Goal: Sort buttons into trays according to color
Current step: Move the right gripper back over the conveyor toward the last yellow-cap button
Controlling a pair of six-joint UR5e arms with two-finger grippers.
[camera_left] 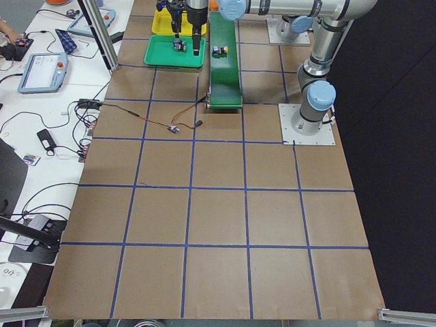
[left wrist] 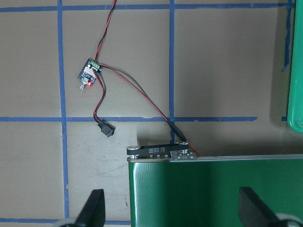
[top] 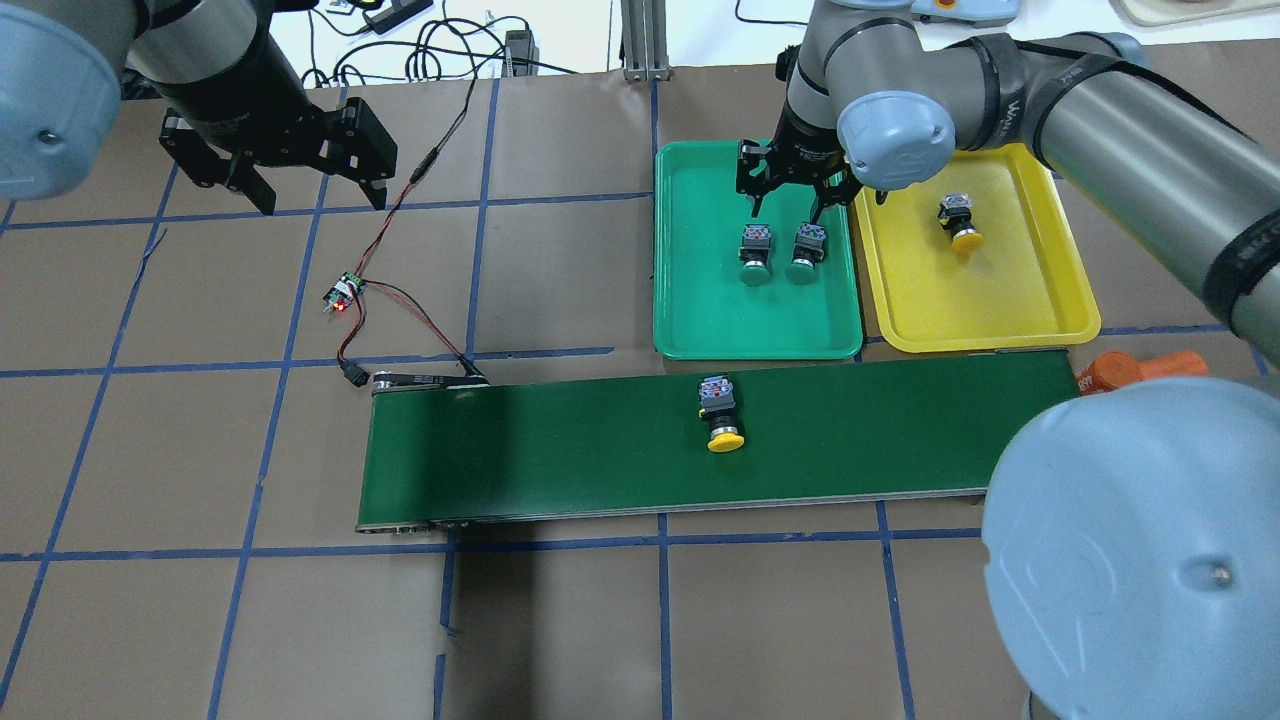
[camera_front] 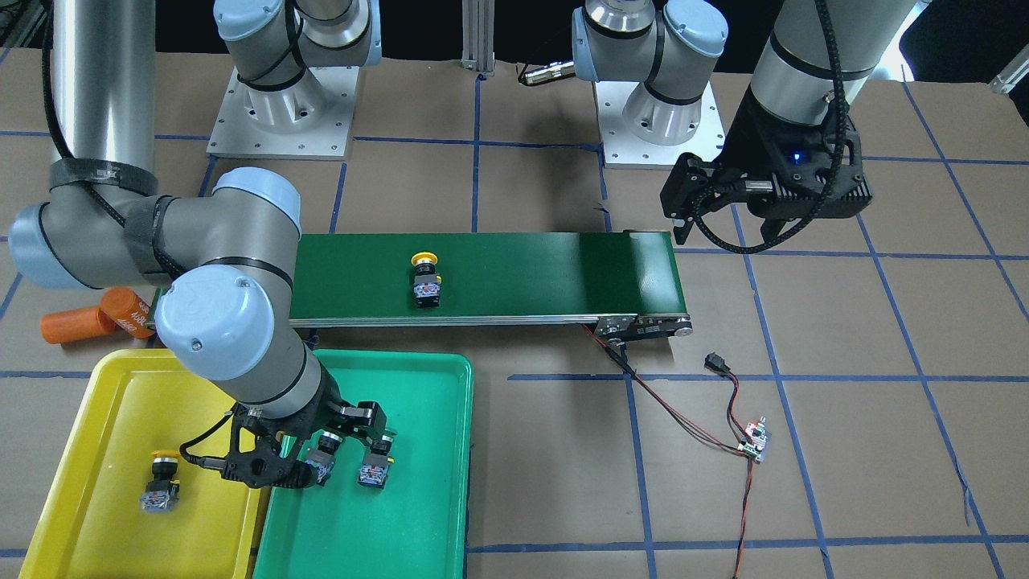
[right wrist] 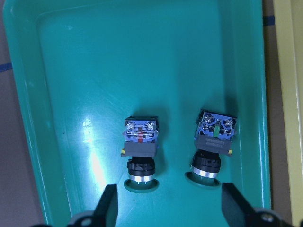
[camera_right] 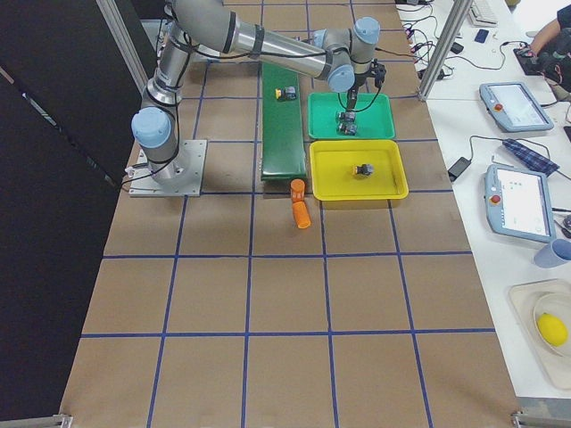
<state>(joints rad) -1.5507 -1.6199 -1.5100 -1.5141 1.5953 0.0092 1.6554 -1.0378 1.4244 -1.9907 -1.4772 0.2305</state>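
Two green-capped buttons (top: 755, 252) (top: 805, 250) lie side by side in the green tray (top: 700, 310). My right gripper (top: 786, 208) hangs open just above them, holding nothing. In the right wrist view both buttons (right wrist: 139, 142) (right wrist: 214, 139) show between its spread fingers (right wrist: 106, 208). One yellow-capped button (top: 958, 220) lies in the yellow tray (top: 990, 300). A second yellow button (top: 720, 410) lies on its side on the dark-green conveyor belt (top: 560, 450). My left gripper (top: 322, 200) is open and empty, far off over the table beyond the belt's left end.
Orange cylinders (top: 1140, 368) lie by the belt's right end, next to the yellow tray. A small circuit board (top: 340, 295) with red and black wires sits beside the belt's left end roller (left wrist: 161, 152). The arm bases (camera_front: 281, 104) stand behind the belt.
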